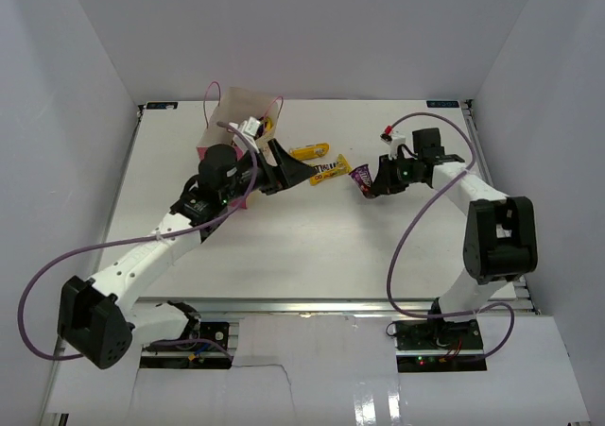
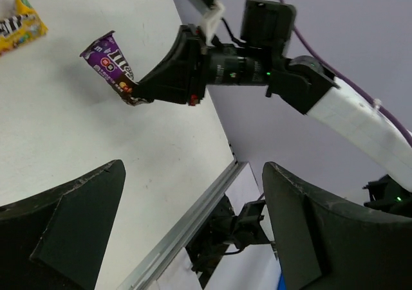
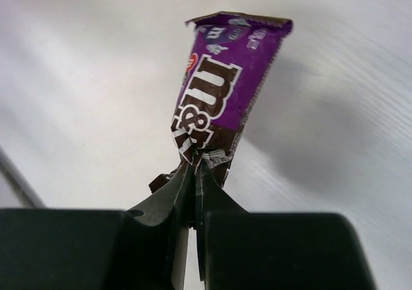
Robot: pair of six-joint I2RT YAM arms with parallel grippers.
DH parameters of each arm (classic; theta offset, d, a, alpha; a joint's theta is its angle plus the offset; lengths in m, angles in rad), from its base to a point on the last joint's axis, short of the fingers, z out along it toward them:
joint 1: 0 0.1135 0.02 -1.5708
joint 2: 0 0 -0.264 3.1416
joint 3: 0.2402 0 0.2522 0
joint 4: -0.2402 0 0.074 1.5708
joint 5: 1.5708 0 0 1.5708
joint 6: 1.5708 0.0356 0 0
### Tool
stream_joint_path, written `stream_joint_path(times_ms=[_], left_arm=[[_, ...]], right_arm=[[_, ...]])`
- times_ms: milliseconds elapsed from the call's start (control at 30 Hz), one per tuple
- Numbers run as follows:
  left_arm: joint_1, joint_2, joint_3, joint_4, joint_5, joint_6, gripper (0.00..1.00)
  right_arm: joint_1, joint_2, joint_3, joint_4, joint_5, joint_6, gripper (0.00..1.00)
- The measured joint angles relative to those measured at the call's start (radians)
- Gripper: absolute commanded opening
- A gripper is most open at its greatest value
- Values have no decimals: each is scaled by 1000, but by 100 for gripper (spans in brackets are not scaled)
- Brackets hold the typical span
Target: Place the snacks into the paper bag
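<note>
My right gripper (image 1: 371,186) is shut on the end of a small purple candy wrapper (image 3: 225,84) and holds it just above the table; it also shows in the top view (image 1: 361,175) and the left wrist view (image 2: 109,58). My left gripper (image 1: 288,173) is open and empty, beside the pink paper bag (image 1: 227,114), which stands at the back left. Two yellow candy packets (image 1: 310,150) (image 1: 330,169) lie between the grippers. One shows in the left wrist view (image 2: 19,23). The chip bag and dark bar are not in view.
White walls enclose the table on three sides. A metal rail (image 1: 331,305) runs along the front edge. Purple cables (image 1: 416,218) loop over the table from both arms.
</note>
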Motion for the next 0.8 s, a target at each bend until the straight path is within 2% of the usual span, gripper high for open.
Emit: stream_joint_path(times_ms=[233, 533, 600, 633, 700, 733, 800], left_arm=[[-92, 187, -30, 101, -16, -88, 98], [-164, 341, -8, 171, -11, -134, 98], [-175, 350, -4, 175, -11, -138, 92], [-179, 350, -3, 177, -10, -141, 83], [-184, 350, 0, 185, -5, -144, 73], [-185, 350, 3, 187, -3, -145, 62], [-185, 349, 6, 193, -1, -150, 55]], right_arm=[[-3, -229, -143, -81, -330, -222, 8], [64, -353, -171, -116, -519, -272, 8], [85, -356, -169, -114, -537, -268, 8], [98, -356, -169, -114, -543, -262, 8], [111, -356, -169, -114, -550, -253, 9], [113, -356, -169, -114, -550, -249, 11], [113, -354, -165, -114, -550, -244, 13]])
